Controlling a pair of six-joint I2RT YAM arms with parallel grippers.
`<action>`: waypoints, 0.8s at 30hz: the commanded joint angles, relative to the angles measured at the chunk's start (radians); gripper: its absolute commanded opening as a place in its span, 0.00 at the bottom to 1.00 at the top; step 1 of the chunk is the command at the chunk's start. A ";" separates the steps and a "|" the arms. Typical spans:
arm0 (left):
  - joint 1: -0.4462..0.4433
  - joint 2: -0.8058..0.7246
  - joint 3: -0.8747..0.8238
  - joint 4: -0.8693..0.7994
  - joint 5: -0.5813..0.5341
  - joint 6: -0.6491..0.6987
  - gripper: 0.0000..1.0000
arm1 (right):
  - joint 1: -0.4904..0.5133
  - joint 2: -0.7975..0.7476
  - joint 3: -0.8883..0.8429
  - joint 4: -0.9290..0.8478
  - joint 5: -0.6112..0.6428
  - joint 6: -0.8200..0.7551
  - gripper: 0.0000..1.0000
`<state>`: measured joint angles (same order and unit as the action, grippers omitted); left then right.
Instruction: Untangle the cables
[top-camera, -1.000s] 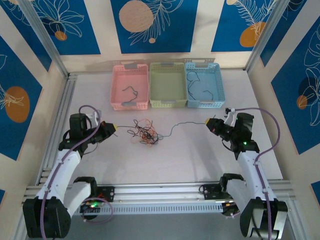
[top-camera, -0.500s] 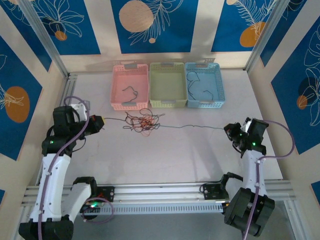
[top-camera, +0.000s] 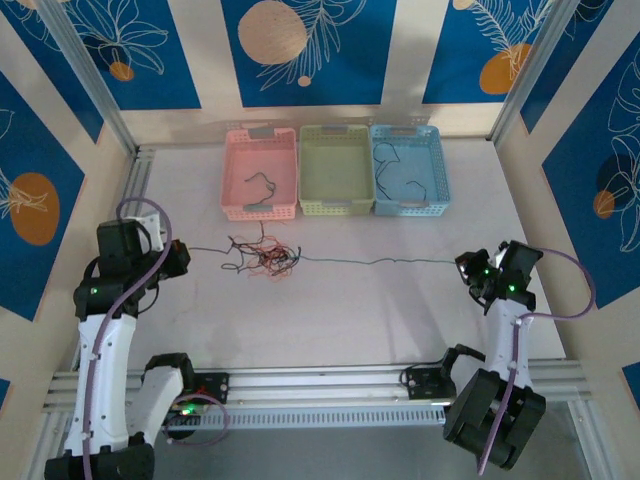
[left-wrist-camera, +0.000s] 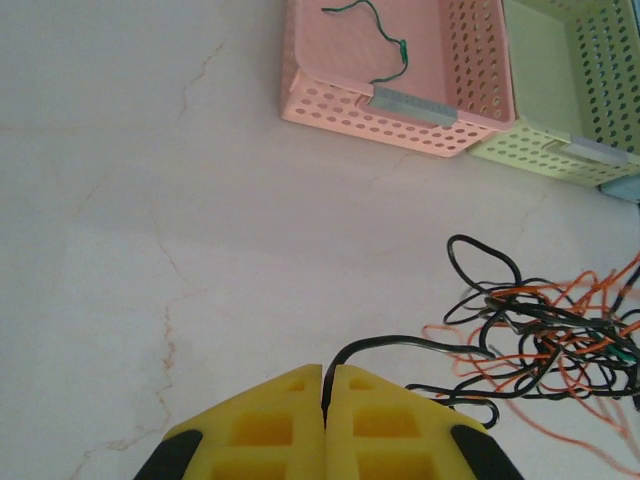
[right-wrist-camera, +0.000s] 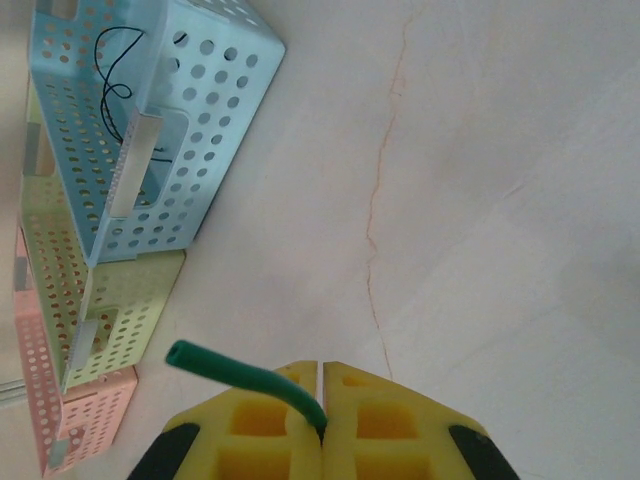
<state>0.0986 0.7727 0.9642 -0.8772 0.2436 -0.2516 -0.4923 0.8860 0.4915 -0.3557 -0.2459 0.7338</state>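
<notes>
Tautly strung: two grippers, one knot, three baskets

Nearest the arm bases, two grippers sit on either side of the clump of cables (top-camera: 262, 255) (left-wrist-camera: 545, 340), the one tangle on the table (top-camera: 350, 310). The left gripper (top-camera: 180, 252) (left-wrist-camera: 325, 375) is just to the left of the clump. Its yellow fingers are pressed together on a black strand (top-camera: 205, 249) (left-wrist-camera: 400, 345) that runs from the seam between them into the knot. The right gripper (top-camera: 465, 266) (right-wrist-camera: 320, 375) is well to the right of the clump, its jaws likewise closed, pinching the end of one green strand (top-camera: 380, 262) (right-wrist-camera: 240, 375). That strand stretches in a nearly straight line from the clump's right side across to the gripper.

The clump itself mixes black and orange-red wires in loose loops; how many strands it holds cannot be told.

Beyond the clump stand three perforated baskets in a row, sides touching. The pink basket (top-camera: 260, 211) (left-wrist-camera: 400, 120) is directly behind the clump and holds one short squiggly wire (top-camera: 260, 181) (left-wrist-camera: 385, 35), which reads as dark green from the left wrist. The green basket (top-camera: 337, 208) (left-wrist-camera: 560, 150) is behind and to the right of the clump. The blue basket (top-camera: 410, 208) (right-wrist-camera: 190, 180) is farthest right and holds thin black wire (top-camera: 385, 160) (right-wrist-camera: 112, 70), seemingly two strands.
</notes>
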 joint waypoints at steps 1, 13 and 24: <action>0.039 -0.027 0.000 0.012 -0.111 0.020 0.00 | -0.030 0.006 -0.001 0.005 0.062 0.005 0.00; 0.024 0.005 -0.074 0.109 0.181 0.002 0.00 | 0.342 0.221 0.036 0.096 0.025 -0.030 0.00; 0.007 0.035 -0.096 0.123 0.183 -0.003 0.00 | 0.554 0.328 0.166 -0.024 0.105 -0.111 0.58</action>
<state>0.1108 0.8124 0.8761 -0.7795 0.4042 -0.2527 0.0399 1.2304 0.6106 -0.3141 -0.1921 0.6655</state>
